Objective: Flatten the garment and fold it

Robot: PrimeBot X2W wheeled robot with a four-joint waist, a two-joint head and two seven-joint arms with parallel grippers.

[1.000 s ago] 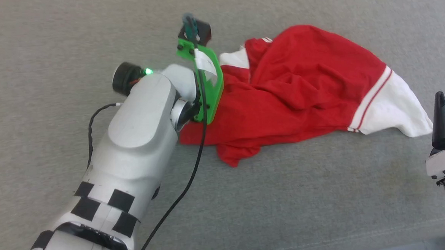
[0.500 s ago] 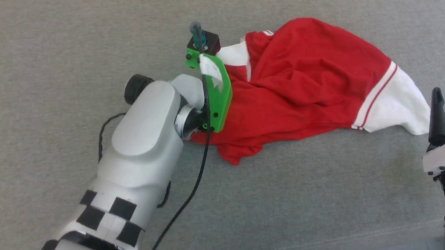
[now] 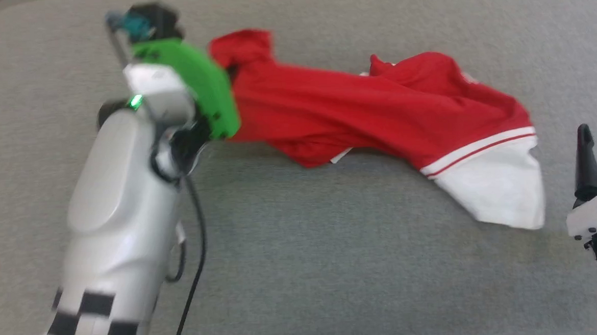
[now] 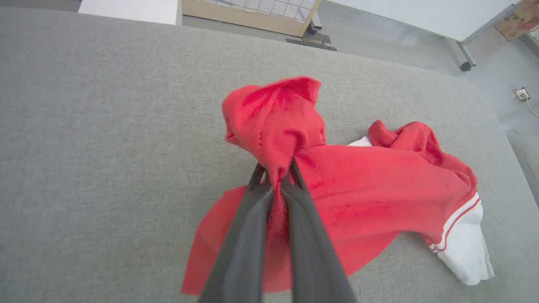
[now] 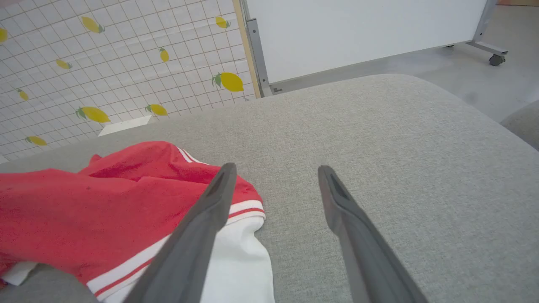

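Red T-shirt (image 3: 377, 112) lies rumpled across the grey cushion (image 3: 304, 269), one white sleeve (image 4: 360, 142) mostly buried under its folds. At the shirt's left end, blurred behind a green bracket (image 3: 207, 90), the left gripper (image 4: 278, 176) is clenched on a raised bunch of fabric. Just right of the shirt, the right gripper (image 5: 277, 168) is released, holding nothing.

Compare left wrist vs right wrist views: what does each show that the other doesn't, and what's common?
Left wrist, not right wrist: the left gripper shut on a raised red bunch of the garment.
Right wrist, not left wrist: the right gripper, jaws open and empty, near the white sleeve; a lemon-print panel behind.
Both: the garment, its white sleeve with striped trim, and the grey cushion beneath.
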